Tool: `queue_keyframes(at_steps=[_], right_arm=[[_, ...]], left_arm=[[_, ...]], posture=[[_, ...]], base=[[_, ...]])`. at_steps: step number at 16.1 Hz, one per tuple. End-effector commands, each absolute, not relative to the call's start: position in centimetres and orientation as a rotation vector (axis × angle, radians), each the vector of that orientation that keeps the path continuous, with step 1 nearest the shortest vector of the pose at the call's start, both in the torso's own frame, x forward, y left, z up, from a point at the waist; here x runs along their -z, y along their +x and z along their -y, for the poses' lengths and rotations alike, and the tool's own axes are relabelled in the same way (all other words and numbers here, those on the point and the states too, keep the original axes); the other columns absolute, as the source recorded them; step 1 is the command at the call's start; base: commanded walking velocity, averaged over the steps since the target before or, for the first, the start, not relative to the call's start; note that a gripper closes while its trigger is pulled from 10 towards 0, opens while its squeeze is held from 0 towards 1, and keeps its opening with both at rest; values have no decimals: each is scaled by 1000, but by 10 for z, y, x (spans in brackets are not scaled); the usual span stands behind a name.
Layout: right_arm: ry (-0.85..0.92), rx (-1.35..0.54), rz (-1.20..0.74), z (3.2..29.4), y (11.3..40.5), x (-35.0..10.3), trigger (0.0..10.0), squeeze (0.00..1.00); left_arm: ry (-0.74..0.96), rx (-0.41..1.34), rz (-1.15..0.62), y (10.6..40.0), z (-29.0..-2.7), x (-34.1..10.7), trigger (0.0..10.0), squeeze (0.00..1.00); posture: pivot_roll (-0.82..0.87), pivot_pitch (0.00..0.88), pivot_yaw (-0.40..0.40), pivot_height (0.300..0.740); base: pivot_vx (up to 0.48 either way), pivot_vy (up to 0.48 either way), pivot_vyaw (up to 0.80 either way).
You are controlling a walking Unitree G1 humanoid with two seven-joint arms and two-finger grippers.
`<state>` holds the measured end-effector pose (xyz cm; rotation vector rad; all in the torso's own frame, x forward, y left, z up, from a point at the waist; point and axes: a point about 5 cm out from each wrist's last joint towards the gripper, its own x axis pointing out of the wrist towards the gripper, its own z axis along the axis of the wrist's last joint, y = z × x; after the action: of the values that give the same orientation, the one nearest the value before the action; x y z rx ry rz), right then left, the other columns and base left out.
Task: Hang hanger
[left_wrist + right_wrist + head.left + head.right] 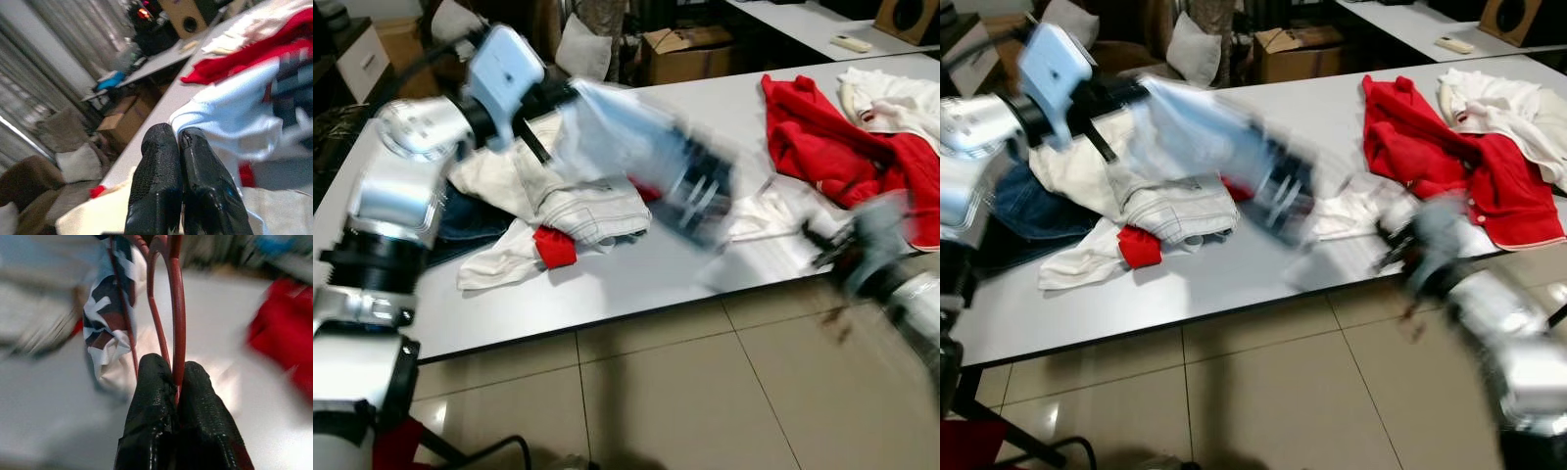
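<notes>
White and long, the table (636, 284) runs across a tiled floor (705, 392), with a cardboard box (685, 54) and cushioned seating behind it. In the left eye view, a heap of pale clothes (578, 206) with a scrap of red lies on the table's left half over something dark blue, and a red garment (832, 147) sprawls near the right end beside a white garment (896, 98). The left arm (401, 186) reaches across from the left, and a blurred light blue cloth (636, 147) with a dark patterned end hangs out from it over the table. The right arm (901, 284) comes in low on the right, badly smeared by motion.

The right eye view gives the same layout; the right arm's front end (1420, 245) is a blur at the table's near edge, next to a small white cloth (1351, 215).

In the left wrist view, the left gripper (178, 147) has its two black fingers pressed together; the light blue cloth is pinched between them. The light blue cloth stretches out just beyond, the red garment further on.

In the right wrist view, the right gripper (175, 377) is clamped on the thin dark red hanger (168, 298), whose wire rises out from between the fingertips. A dark and white patterned cloth (112, 318) hangs close beside the wire, over the table.
</notes>
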<state>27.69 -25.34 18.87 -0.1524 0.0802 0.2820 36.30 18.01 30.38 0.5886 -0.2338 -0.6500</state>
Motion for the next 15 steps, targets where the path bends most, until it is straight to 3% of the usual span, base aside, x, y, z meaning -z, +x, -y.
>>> queue_keyframes(at_steps=[1, 7, 9, 13, 15], right_arm=[[-165, -169, -10, 276, 279, -206, 10000, 0], [-96, -226, -120, 260, 268, -165, 10000, 0], [-102, -394, -242, 244, 250, -139, 10000, 0], [-107, -452, -234, 244, 243, -144, 10000, 0], [14, -476, -70, 248, 249, -179, 10000, 0]], left_arm=[[580, 603, 300, 361, -188, -324, 0, 0], [480, 803, 146, 348, -158, -265, 0, 0], [407, 867, 112, 344, -147, -257, 0, 0], [396, 966, 73, 338, -144, -258, 0, 0], [249, 1203, 104, 318, -143, -280, 0, 0]], posture=[[-137, 0, 61, 740], [-136, 0, 59, 740], [-132, 0, 61, 740], [-145, 0, 76, 740], [-148, 0, 78, 740]], base=[[0, 0, 0], [0, 0, 0], [0, 0, 0], [0, 0, 0], [0, 0, 0]])
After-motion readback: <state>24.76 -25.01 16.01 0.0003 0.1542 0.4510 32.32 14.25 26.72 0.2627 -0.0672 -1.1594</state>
